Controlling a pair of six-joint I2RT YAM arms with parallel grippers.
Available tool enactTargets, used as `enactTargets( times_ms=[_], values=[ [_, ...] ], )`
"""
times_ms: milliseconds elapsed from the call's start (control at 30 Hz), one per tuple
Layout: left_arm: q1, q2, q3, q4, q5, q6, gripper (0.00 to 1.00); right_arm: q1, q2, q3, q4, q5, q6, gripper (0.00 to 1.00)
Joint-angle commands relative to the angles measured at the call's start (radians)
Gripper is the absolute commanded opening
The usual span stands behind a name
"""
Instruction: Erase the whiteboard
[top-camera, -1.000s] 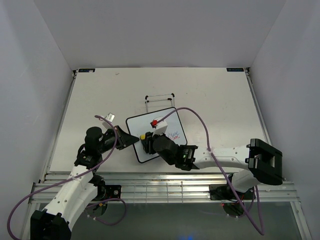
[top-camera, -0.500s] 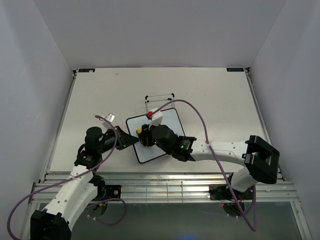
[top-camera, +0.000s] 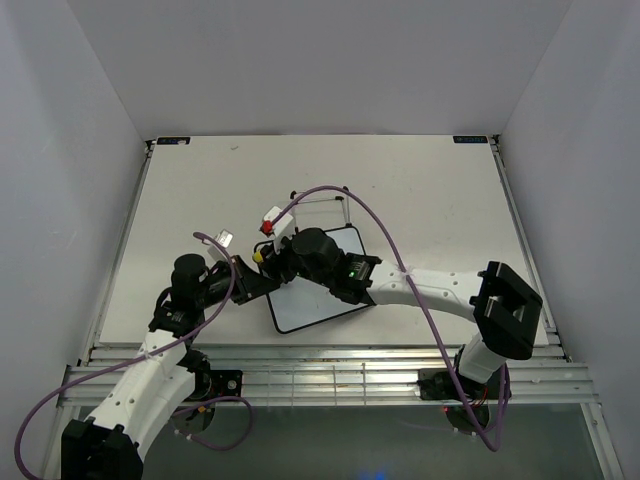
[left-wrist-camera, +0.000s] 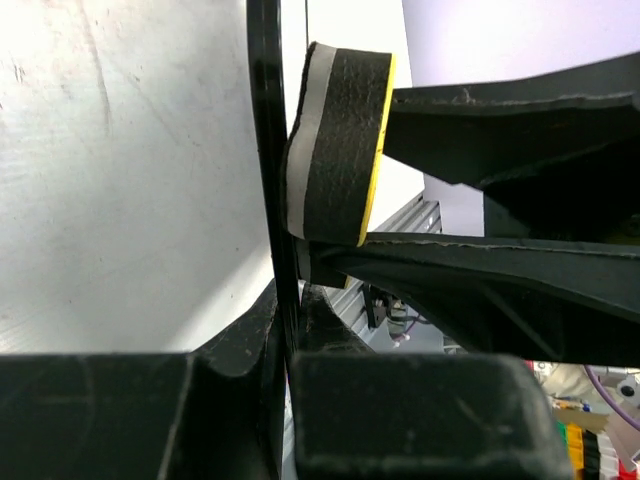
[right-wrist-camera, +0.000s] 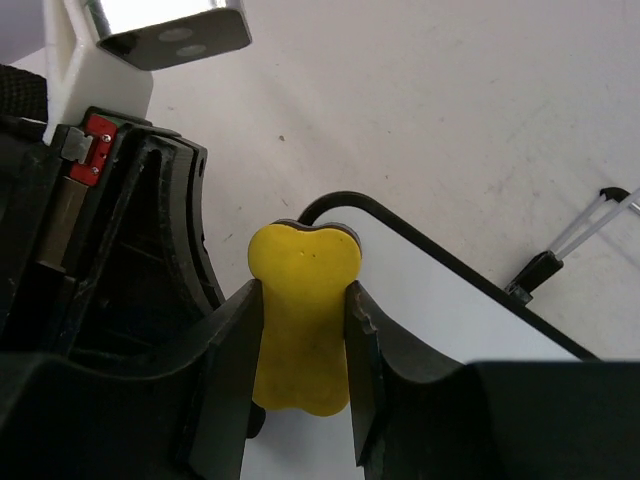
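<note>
- We see the whiteboard (top-camera: 318, 300) held up off the table (top-camera: 200, 190), near the middle of its near edge and turned at a slant.
- The left gripper (top-camera: 258, 283) pinches the board's left edge. In the left wrist view its fingers (left-wrist-camera: 235, 350) are closed on the thin black frame.
- The right gripper (top-camera: 266, 257) is clamped on a yellow sponge (right-wrist-camera: 300, 310). Both fingers press into the sponge's sides.
- The sponge sits at the board's far-left corner. From the left wrist view we see its black and white layers pressed against the board's face.
- The part of the board we can see is plain white, and we cannot make out any writing on it.
- A wire stand (right-wrist-camera: 533, 272) stands just beyond the board's far edge.
- Small dark labels (top-camera: 172, 140) sit at the table's far corners, too small for us to read.
</note>
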Motion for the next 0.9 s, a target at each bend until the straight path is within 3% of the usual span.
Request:
enactTargets(
  times_ms=[0, 433, 800, 867],
  values=[
    [-0.035, -0.026, 0.067, 0.142, 0.200, 0.040, 0.00, -0.012, 0.035, 0.005, -0.052, -0.161, -0.054, 0.34],
    [-0.035, -0.043, 0.085, 0.073, 0.076, 0.051, 0.00, -0.021, -0.124, -0.268, -0.125, 0.077, 0.174, 0.33],
    [-0.035, -0.054, 0.038, 0.095, 0.008, 0.012, 0.00, -0.021, -0.313, -0.575, -0.103, 0.154, 0.332, 0.33],
    [-0.035, -0.040, 0.036, 0.098, 0.009, 0.012, 0.00, -0.021, -0.330, -0.608, -0.060, 0.079, 0.310, 0.34]
  ],
)
